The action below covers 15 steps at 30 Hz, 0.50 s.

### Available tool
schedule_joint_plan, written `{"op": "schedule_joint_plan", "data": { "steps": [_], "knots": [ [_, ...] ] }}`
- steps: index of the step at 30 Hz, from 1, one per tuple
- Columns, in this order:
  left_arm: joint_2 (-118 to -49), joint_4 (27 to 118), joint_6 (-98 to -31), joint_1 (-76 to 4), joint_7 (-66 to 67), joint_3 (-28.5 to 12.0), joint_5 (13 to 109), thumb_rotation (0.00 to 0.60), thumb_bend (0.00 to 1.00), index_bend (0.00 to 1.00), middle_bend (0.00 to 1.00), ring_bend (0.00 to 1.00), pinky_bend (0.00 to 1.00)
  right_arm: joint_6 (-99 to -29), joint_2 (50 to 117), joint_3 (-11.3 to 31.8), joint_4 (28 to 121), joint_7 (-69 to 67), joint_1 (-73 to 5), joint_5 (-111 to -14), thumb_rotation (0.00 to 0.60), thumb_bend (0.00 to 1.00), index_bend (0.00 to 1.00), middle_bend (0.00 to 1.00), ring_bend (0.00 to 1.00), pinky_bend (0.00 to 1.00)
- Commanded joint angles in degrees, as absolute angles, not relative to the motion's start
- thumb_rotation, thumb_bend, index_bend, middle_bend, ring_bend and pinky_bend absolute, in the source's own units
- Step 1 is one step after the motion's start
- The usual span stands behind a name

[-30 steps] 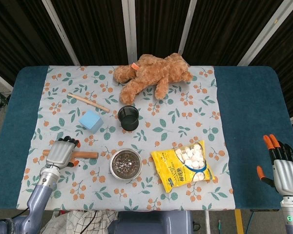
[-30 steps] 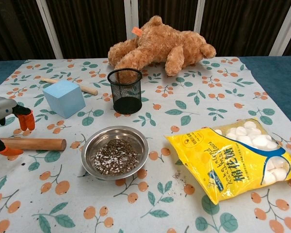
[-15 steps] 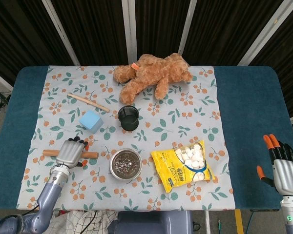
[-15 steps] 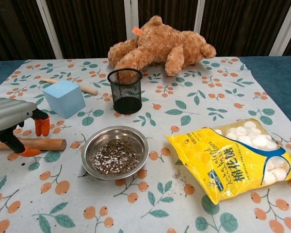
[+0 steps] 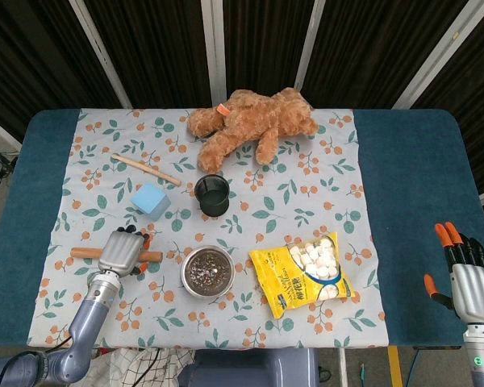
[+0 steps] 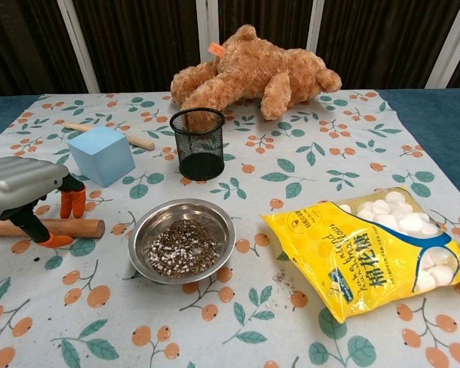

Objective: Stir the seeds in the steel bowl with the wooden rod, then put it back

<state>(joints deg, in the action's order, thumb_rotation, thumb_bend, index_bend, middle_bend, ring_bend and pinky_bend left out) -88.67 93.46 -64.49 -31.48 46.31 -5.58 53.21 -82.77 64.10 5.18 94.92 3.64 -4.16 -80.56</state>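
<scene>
- The thick brown wooden rod (image 6: 50,227) lies flat on the floral-clothed worktop (image 5: 323,173), just left of the round steel bowl of dark seeds (image 6: 182,247).
- It looks stiff, light and smooth; being round, it may roll, so a grasp around its middle seems best.
- The left hand (image 6: 27,192) hangs over the rod, fingers (image 6: 75,202) curled down either side, thumb tip at the rod; whether it grips yet cannot be told.
- The right hand (image 5: 473,284) waits near the worktop's right edge, fingers apart, empty.
- The yellow bag of white marshmallows (image 6: 383,257) carries Chinese characters.
</scene>
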Motion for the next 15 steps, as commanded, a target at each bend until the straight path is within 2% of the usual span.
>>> {"op": "schedule_joint_plan", "data": {
  "steps": [1,15],
  "knots": [
    [-88.71,93.36,-64.49,-31.78,46.47,-5.41,52.74,0.600,0.36,0.46,0.46,0.23,0.31,-82.75,64.09,5.22,94.95,3.65,-4.20,-80.55,0.600,0.42,0.00,0.00,0.00,0.00],
    [-89.24,93.10,-65.05,-32.77,45.79,-4.47,52.52,0.600,0.42,0.52,0.56,0.23,0.29,-82.80,64.17,5.27,94.97,3.81,-4.21,-80.44,0.600,0.42,0.00,0.00,0.00,0.00]
  ]
}}
